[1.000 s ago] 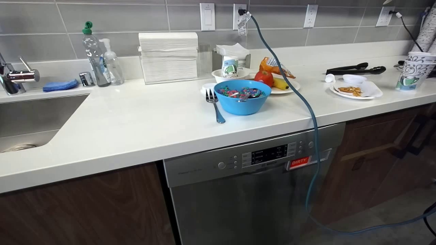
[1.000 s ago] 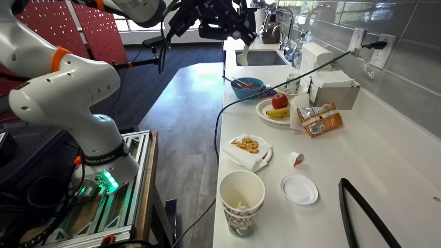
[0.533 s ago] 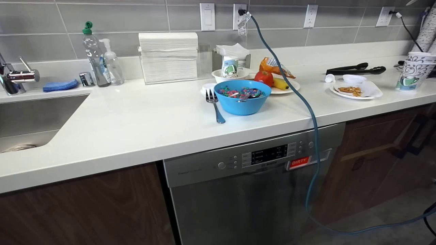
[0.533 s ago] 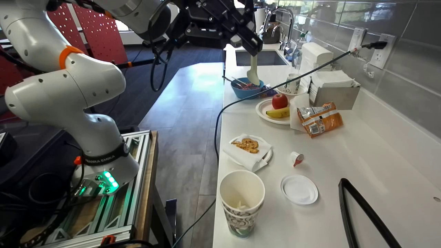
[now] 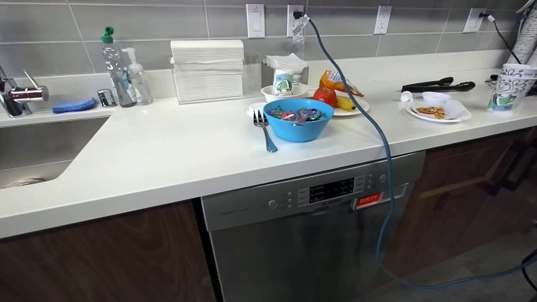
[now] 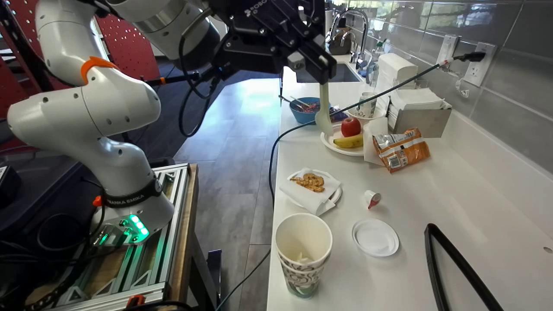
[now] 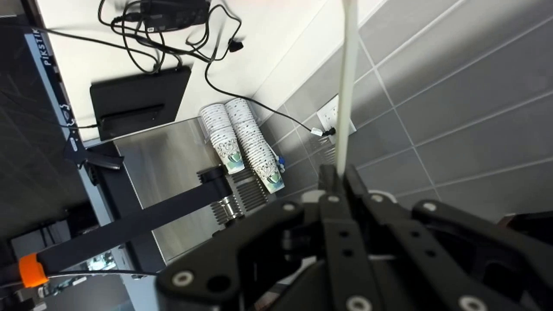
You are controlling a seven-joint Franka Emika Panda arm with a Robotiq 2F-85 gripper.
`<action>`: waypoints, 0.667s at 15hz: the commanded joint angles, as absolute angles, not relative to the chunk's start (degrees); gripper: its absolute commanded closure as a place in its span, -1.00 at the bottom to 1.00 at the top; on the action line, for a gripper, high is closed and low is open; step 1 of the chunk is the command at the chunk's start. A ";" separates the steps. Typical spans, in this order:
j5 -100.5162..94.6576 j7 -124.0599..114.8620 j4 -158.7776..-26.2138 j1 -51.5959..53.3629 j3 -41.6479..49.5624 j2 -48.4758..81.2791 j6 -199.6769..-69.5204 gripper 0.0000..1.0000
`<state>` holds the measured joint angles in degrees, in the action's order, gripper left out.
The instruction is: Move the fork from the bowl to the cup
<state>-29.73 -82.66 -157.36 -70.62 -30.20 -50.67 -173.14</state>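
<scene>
My gripper (image 6: 323, 71) is shut on the handle of a pale whitish-green fork (image 6: 324, 116), which hangs head down. In that exterior view it shows in front of the fruit plate. Its handle (image 7: 348, 86) shows between the fingertips (image 7: 341, 175) in the wrist view. A bit of the fork (image 5: 527, 6) shows at the top right edge in an exterior view. The blue bowl (image 6: 304, 116) holds colourful bits and stands behind. It also shows in an exterior view (image 5: 298, 132). A patterned white-and-green paper cup stack (image 6: 302, 274) (image 5: 509, 92) stands upright, open on top, with pale pieces inside.
A cable (image 5: 388, 167) runs from the wall outlet across the counter. A fruit plate (image 6: 332, 149), snack plate (image 6: 337, 198), chips bag (image 6: 402, 149), small lid (image 6: 376, 237) and black tongs (image 6: 458, 263) lie on the counter. Another cup (image 5: 282, 82) stands in a white bowl (image 5: 268, 95).
My gripper, still shut on the fork, has moved away from the sink, past the blue bowl and nearer to the exterior camera that shows the arm. Objects on the counter have not moved.
</scene>
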 commanded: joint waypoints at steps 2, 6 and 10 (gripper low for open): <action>-32.59 -88.88 -157.31 -83.00 -40.89 -52.84 -177.88 0.98; -31.88 -91.52 -157.20 -93.57 -50.07 -56.36 -181.66 0.98; -31.23 -92.64 -157.70 -99.24 -56.06 -59.49 -182.28 0.98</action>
<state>-30.59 -89.24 -157.06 -95.17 -51.82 -55.59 -181.14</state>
